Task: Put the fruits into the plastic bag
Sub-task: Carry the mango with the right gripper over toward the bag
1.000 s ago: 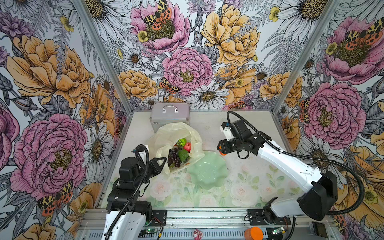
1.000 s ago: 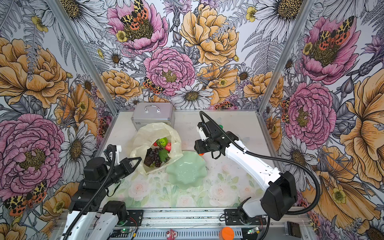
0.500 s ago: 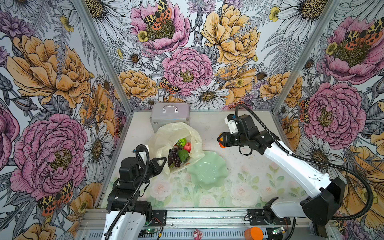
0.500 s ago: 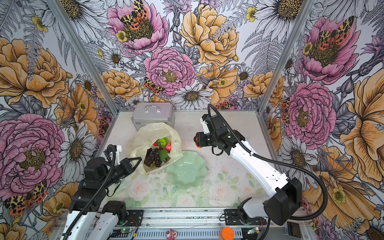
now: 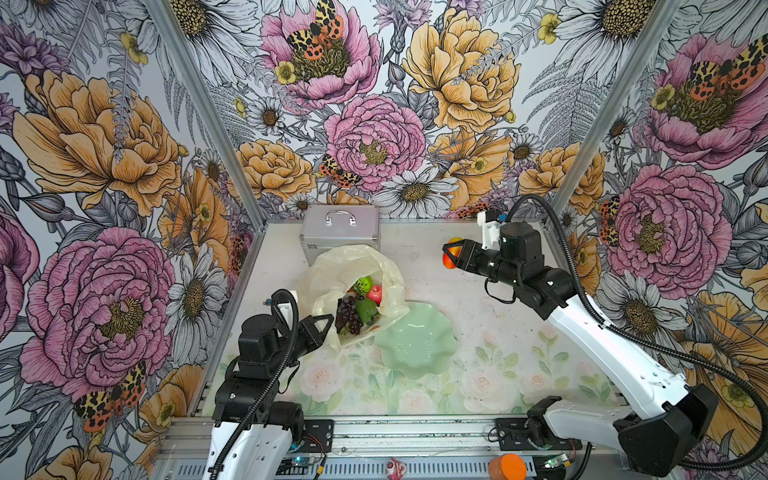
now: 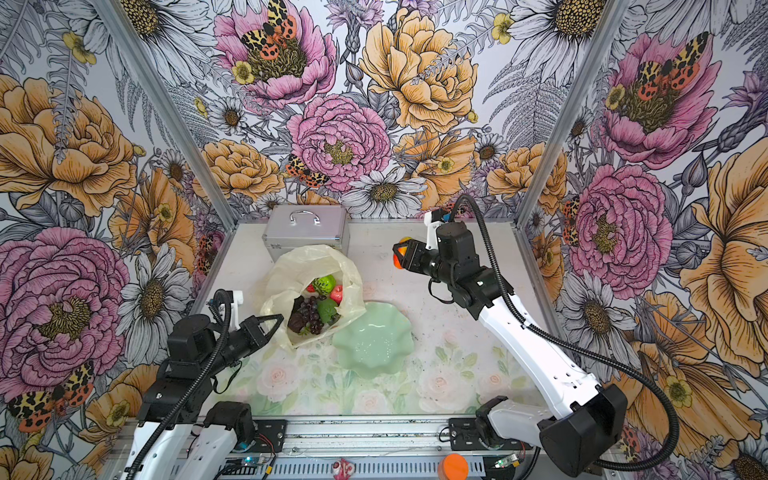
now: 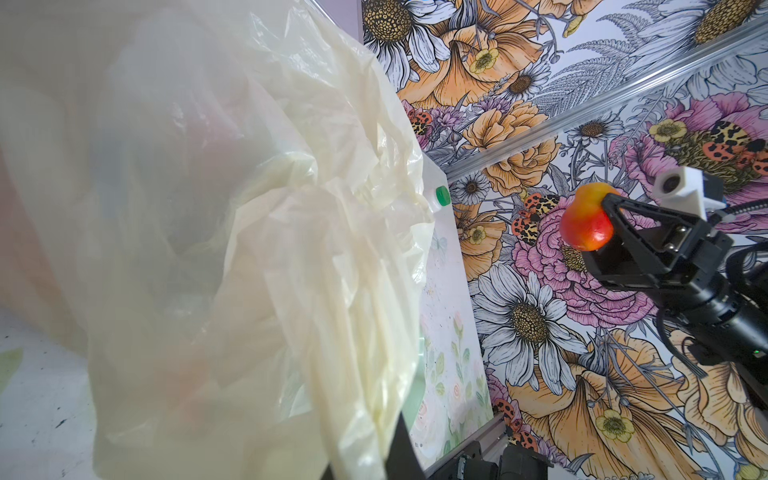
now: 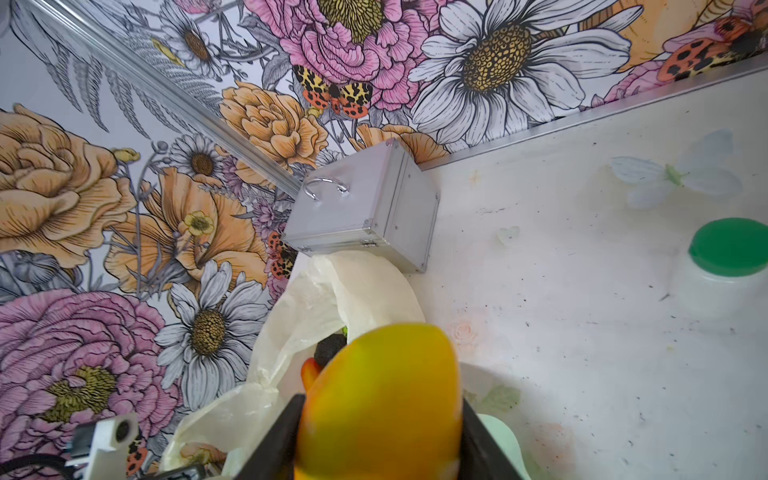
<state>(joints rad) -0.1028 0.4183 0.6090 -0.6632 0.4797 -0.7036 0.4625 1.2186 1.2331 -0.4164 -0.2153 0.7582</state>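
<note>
Tabletop (image 5: 498, 332) within floral walls; plastic bag (image 5: 332, 270) lying left of centre, mouth open toward the camera, its far side against the silver case (image 5: 338, 232) and its near corner overlapping the rim of the pale green dish (image 5: 415, 340); left gripper (image 5: 329, 319) closed on the bag's near edge; right gripper (image 5: 449, 254) raised above the table right of the bag, jaws clamped on a red-yellow mango (image 7: 586, 222); inside the bag, purple grape bunch (image 5: 349, 311), lime-green ball (image 5: 365, 284), red-pink apple (image 5: 375, 294).
</note>
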